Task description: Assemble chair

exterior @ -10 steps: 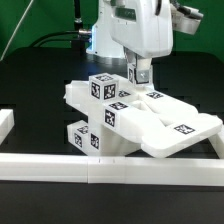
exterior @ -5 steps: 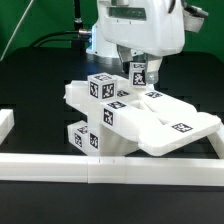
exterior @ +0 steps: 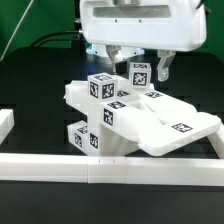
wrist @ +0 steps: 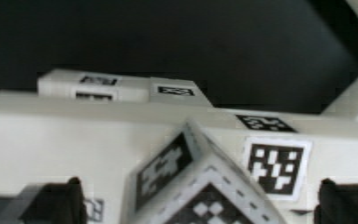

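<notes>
Chair (exterior: 140, 115) sits directly below the gripper (exterior: 137, 62), a stacked white cluster on the black table (exterior: 30, 70). Its tagged block (exterior: 140, 72) rises up between the fingers, apart from both. Bare table lies behind the hand and off to the exterior view's left; white border rail (exterior: 110, 168) closes the near edge, well below. Gripper points straight down, jaws spread wide, holding nothing. Wrist view: both fingertips (wrist: 55, 200) flank the tagged pieces, clear gaps either side.
</notes>
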`<state>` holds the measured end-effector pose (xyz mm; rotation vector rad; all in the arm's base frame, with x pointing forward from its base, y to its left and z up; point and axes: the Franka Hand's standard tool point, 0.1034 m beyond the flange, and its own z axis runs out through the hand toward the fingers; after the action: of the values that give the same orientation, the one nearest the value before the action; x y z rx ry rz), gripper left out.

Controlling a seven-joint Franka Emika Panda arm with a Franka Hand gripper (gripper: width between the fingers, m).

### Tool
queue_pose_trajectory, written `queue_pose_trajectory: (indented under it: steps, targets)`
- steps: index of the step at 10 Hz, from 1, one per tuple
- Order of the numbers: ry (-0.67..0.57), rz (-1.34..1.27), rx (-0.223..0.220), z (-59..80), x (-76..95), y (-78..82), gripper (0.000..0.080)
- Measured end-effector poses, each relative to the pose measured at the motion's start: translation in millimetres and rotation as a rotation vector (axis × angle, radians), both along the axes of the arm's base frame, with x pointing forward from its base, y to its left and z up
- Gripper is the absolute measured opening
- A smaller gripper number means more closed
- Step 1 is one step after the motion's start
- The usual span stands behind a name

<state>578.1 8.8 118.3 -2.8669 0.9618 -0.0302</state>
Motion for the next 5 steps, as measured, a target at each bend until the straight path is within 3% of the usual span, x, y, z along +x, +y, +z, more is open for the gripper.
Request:
queue_pose_trajectory:
  steps: [5]
  targets:
    - [-0.037,0.419,-0.046,-2.0,3.9,1.4,0.0649]
